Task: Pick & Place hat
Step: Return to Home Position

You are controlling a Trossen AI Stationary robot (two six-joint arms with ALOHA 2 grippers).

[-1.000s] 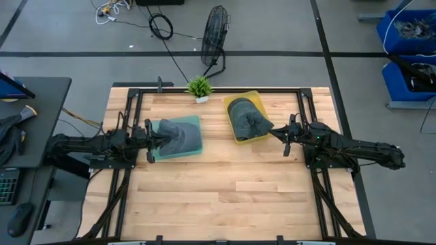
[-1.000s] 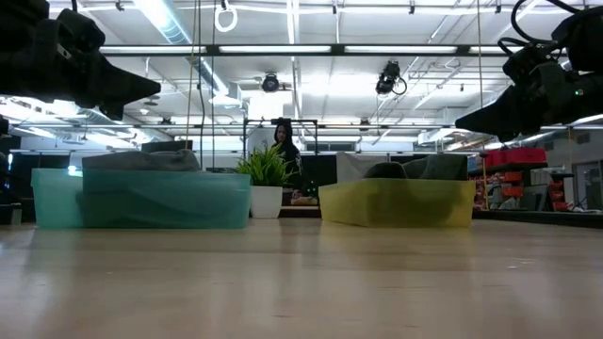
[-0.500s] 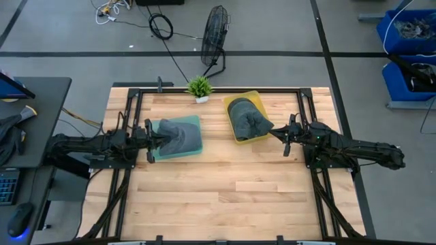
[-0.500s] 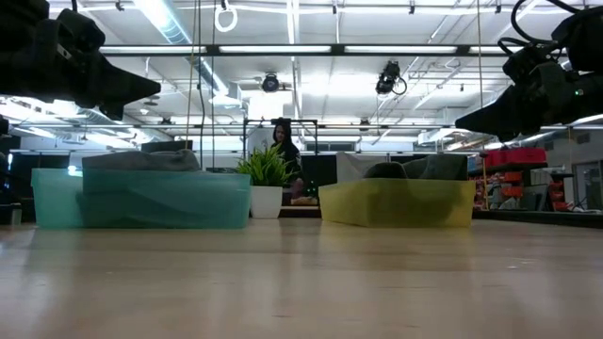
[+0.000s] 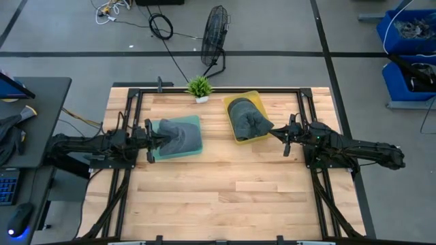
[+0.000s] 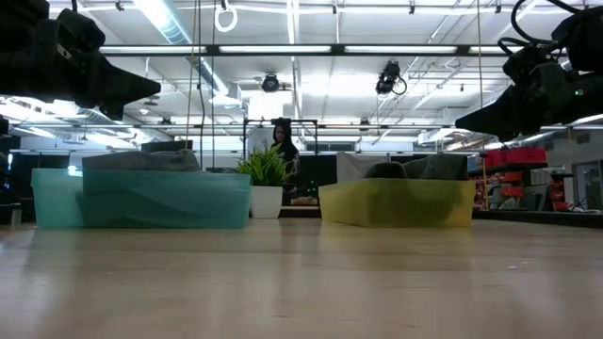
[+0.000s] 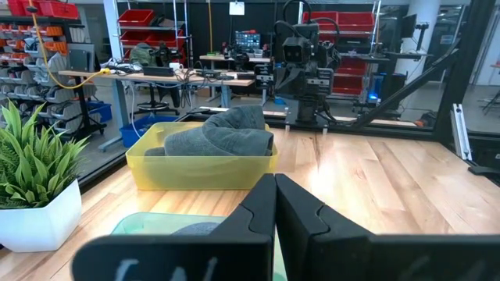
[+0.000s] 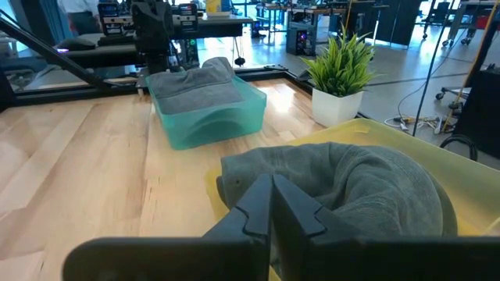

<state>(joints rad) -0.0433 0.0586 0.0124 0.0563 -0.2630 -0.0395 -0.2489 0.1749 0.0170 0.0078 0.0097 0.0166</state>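
A grey hat [image 5: 180,136] lies bunched in a teal bin [image 5: 194,120] on the table's left half; it also shows in the right wrist view [image 8: 195,82]. A second grey hat [image 5: 248,120] lies in a yellow bin [image 5: 253,96] near the far edge, also seen in the left wrist view [image 7: 226,133]. My left gripper [image 5: 161,139] hovers shut at the teal bin's left side, above the hat. My right gripper [image 5: 272,133] hovers shut at the yellow bin's right corner. In their own wrist views the left fingers [image 7: 275,187] and the right fingers [image 8: 272,187] are closed together.
A small potted plant [image 5: 199,87] stands at the far edge between the two bins. The near half of the wooden table [image 5: 231,197] is bare board. A black frame [image 5: 129,95] edges the table. A person [image 6: 283,141] stands far off in the room.
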